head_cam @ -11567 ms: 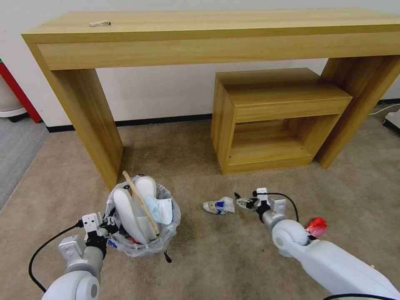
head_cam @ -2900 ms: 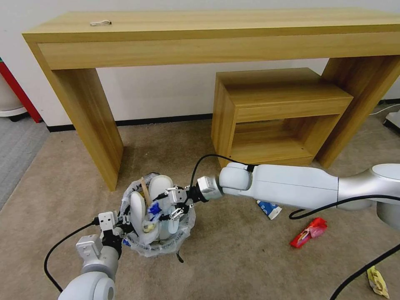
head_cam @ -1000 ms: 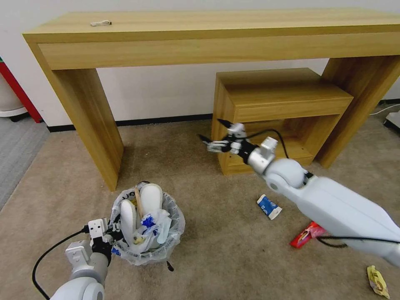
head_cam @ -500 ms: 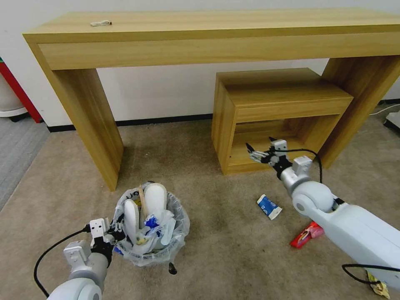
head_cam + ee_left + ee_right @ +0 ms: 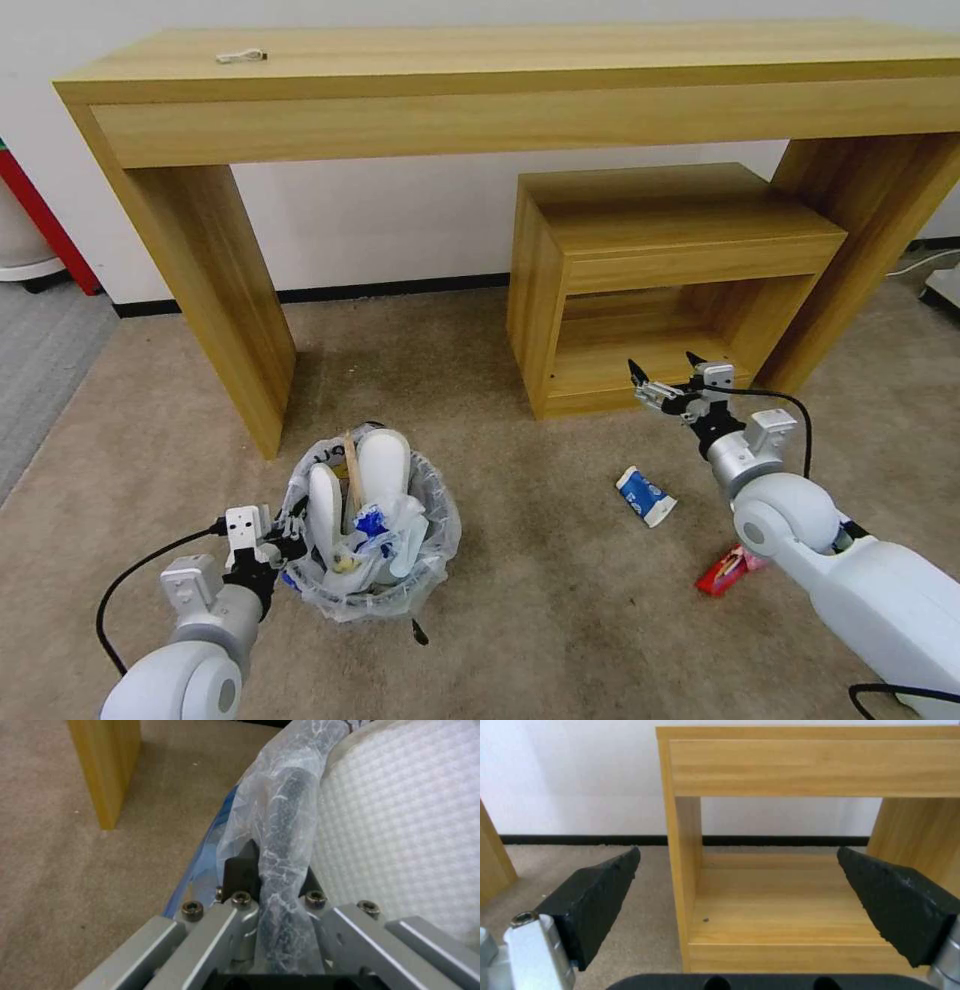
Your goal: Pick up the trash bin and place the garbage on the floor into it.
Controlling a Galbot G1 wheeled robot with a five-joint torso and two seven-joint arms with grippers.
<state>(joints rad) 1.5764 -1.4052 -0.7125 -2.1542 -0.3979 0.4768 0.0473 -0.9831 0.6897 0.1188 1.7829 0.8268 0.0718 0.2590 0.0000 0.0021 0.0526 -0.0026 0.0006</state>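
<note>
The trash bin [image 5: 425, 560], black with a clear bag liner, sits on the carpet at the lower left, stuffed with white slippers [image 5: 384, 464], a wooden stick [image 5: 350, 462] and crumpled blue-and-white litter. My left gripper [image 5: 287, 537] is shut on its near-left rim; in the left wrist view the left gripper [image 5: 272, 870] pinches the bag-covered rim [image 5: 285, 813] beside a slipper [image 5: 400, 813]. My right gripper [image 5: 666, 379] hangs open and empty above the floor, behind a blue-white carton [image 5: 645, 496]. A red wrapper [image 5: 727, 569] lies by the right arm. In the right wrist view the right gripper [image 5: 740, 888] faces the small stand.
A long wooden table [image 5: 500, 80] spans the back; its left leg [image 5: 235, 310] stands just behind the bin. A small open wooden stand [image 5: 660, 290] sits under the table, directly ahead of the right gripper. Open carpet lies between the bin and the carton.
My right arm took crumpled litter from the floor to the bin, let it go there, then swung right to behind the carton. The held bin shifted slightly.
</note>
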